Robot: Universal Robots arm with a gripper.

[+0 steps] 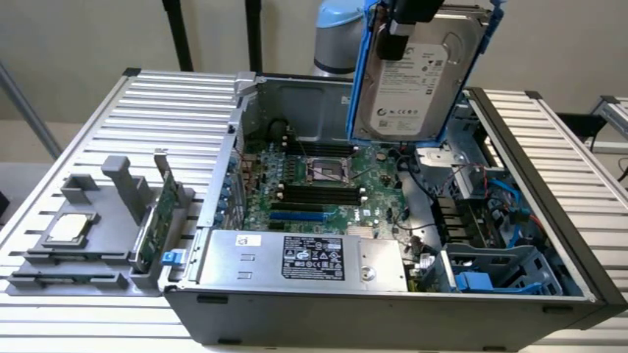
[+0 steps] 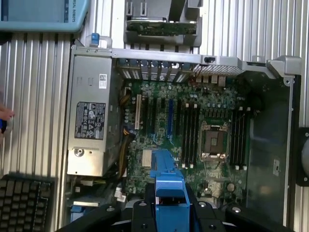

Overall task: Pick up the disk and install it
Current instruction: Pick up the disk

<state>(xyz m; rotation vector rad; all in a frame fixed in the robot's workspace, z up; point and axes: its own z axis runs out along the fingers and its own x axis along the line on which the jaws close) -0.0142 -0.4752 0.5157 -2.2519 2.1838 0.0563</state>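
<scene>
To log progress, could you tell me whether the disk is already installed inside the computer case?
No, the disk hangs upright above the open computer case, clear of its bays.

Labels on the disk (image 1: 417, 81) and the power supply (image 1: 231, 261) carry print, none of it legible.

The disk (image 1: 461, 37) is showing a silver-grey metal face, smooth and faintly shiny, with its white label (image 1: 407, 81) looking like matt paper. Its carrier frame (image 1: 359, 73) is gleaming in bright blue plastic. The claw (image 2: 170, 220) is looking matt black. The computer case (image 1: 393, 316) is presenting dull dark-grey metal, and the power supply (image 1: 235, 257) is showing bare silver sheet metal. The motherboard (image 1: 378, 176) is glinting glossy green. The tabletop (image 1: 167, 103) is showing ribbed, pale satin metal, and the holder (image 1: 108, 198) is looking like matt grey plastic.
</scene>
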